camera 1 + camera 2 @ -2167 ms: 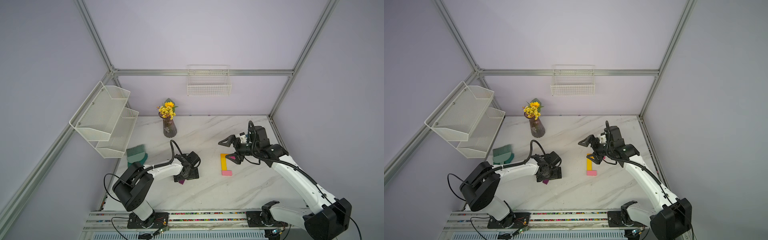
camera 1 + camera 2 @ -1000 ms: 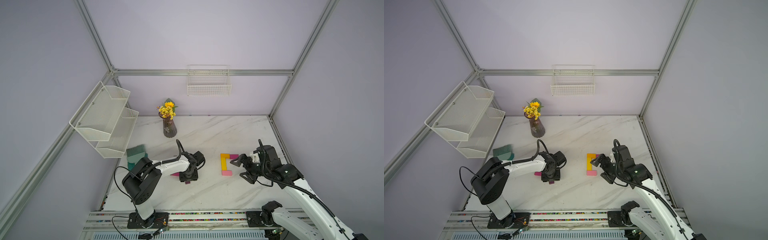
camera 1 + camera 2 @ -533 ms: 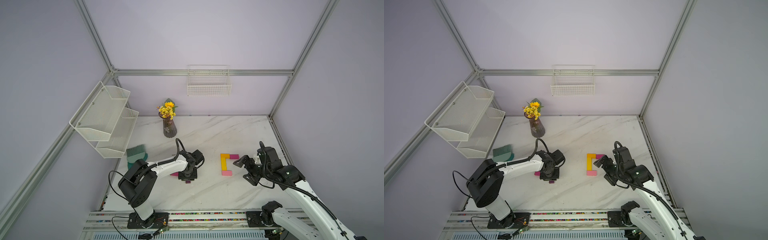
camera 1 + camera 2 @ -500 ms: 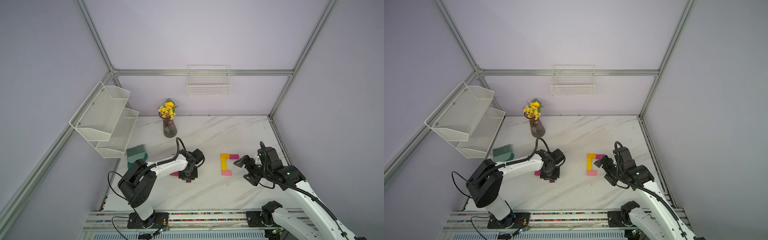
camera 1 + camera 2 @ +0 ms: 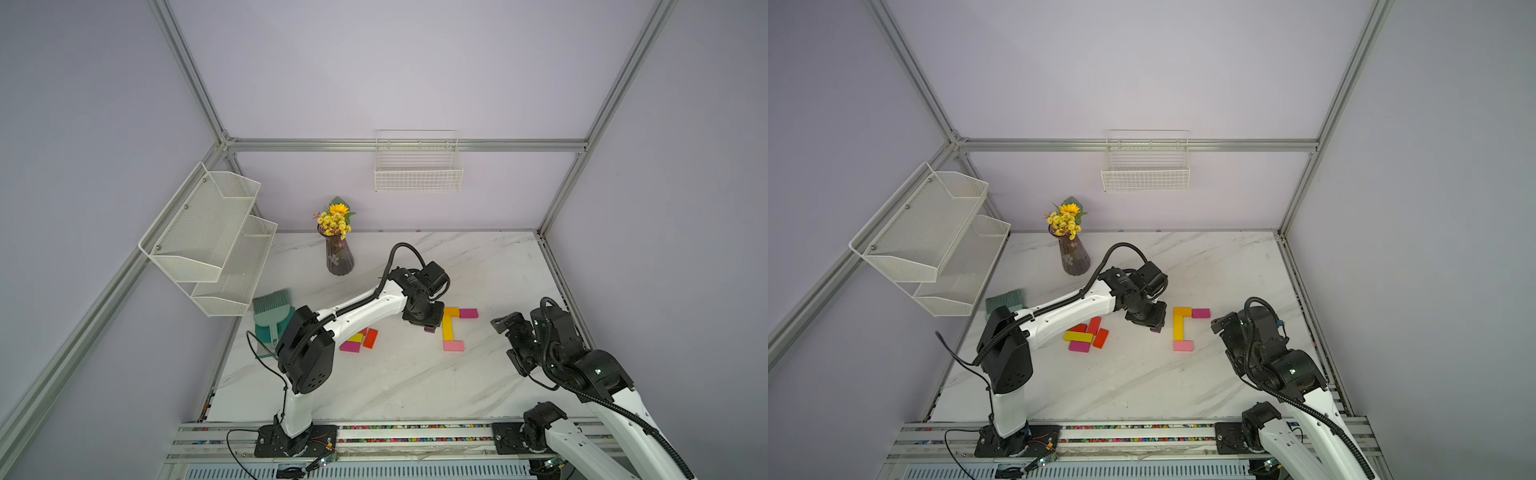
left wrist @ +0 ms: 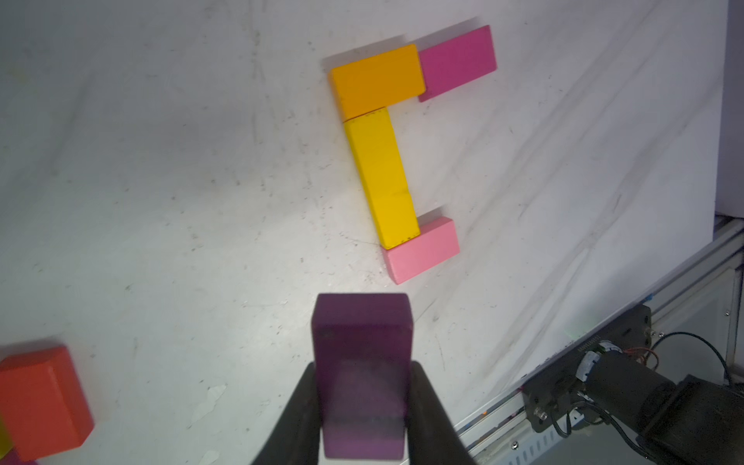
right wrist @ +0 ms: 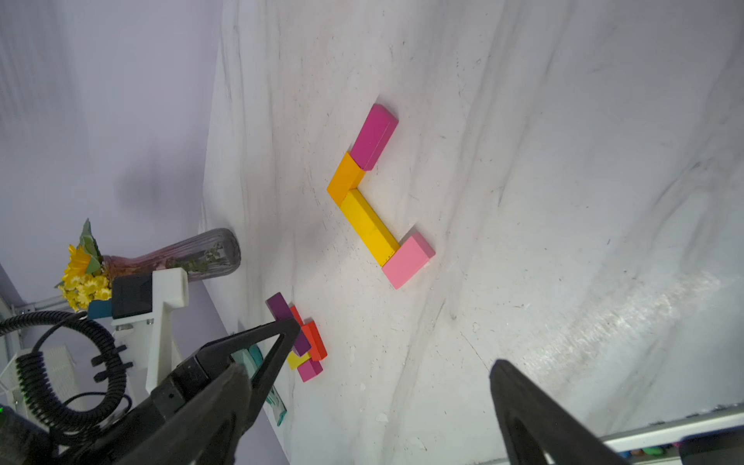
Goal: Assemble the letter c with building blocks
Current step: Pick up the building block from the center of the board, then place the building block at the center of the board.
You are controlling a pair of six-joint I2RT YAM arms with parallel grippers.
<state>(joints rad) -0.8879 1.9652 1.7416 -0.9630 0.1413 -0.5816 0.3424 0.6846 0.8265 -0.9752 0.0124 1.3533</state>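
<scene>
Purple is the colour to watch: the purple block (image 6: 362,334) is pinched between the fingers (image 6: 300,406) of your left gripper (image 6: 362,368), which are clamped on its long sides with one end sticking out past the tips. In both top views that gripper sits below the frame's centre. The block peeks out beneath it, just left of the long yellow block (image 5: 447,329); the two do not touch.

That long yellow block is the spine of a partial C lying flat on the marble bench (image 5: 395,386). At its upper end an orange block (image 5: 451,311) touches it, and a magenta block (image 5: 468,313) butts against the orange one, pointing right. At its lower end a light pink block (image 5: 453,345) touches it, also pointing right.

Your right gripper (image 5: 512,343) is in the lower right of the frame, well apart from the C. Its fingers (image 7: 523,402) are spread wide with nothing between them.

Left of centre, partly under the left arm (image 5: 1075,309), you have the spare pile. It holds a red block (image 5: 1094,324), a second yellow block (image 5: 1078,336), an orange-red block (image 5: 1101,338) and a second magenta block (image 5: 1080,346), all touching or overlapping. A vase of yellow flowers (image 5: 338,257) stands above them, at the upper edge of the bench.
</scene>
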